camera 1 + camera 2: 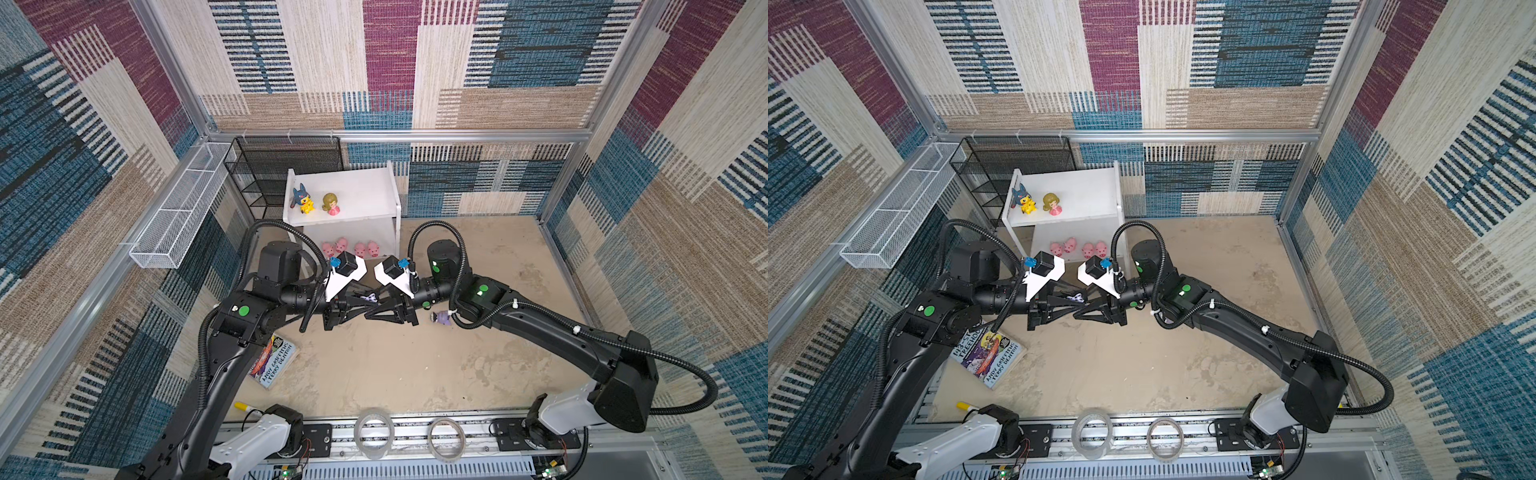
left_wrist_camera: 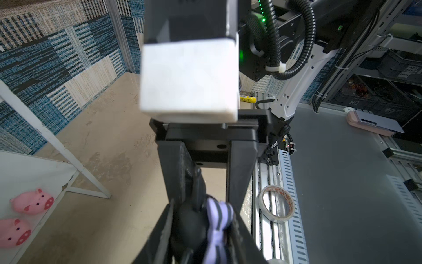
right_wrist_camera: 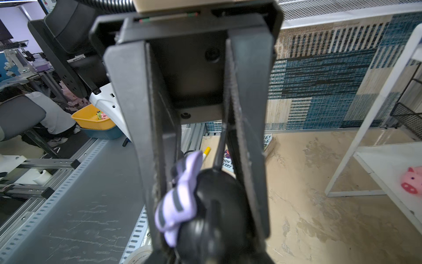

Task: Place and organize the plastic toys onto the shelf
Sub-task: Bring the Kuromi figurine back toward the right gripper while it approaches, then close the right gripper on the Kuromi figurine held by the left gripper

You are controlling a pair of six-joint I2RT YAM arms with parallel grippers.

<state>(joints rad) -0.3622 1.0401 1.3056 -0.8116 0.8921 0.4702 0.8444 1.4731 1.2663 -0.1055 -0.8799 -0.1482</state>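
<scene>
A black-and-purple toy [image 1: 370,297] hangs in mid-air between my two grippers, which meet tip to tip in front of the shelf [image 1: 365,187]. My left gripper [image 1: 365,303] is shut on the toy [image 2: 205,219]. From the opposite side my right gripper [image 1: 380,305] is closed on the same toy [image 3: 205,205]. A second black-and-purple toy [image 1: 442,318] lies on the floor beside the right arm. On the shelf's top board stand the yellow toy with a blue hood [image 1: 303,200] and the blond doll [image 1: 331,203]. Several pink pigs [image 1: 360,249] sit on the lower board.
A paperback book [image 1: 272,361] lies on the floor under the left arm, with a yellow tube [image 1: 245,407] near the front rail. Two tape rolls [image 1: 374,432] rest on the rail. A black mesh rack [image 1: 282,174] and a white wire basket [image 1: 178,216] stand left of the shelf.
</scene>
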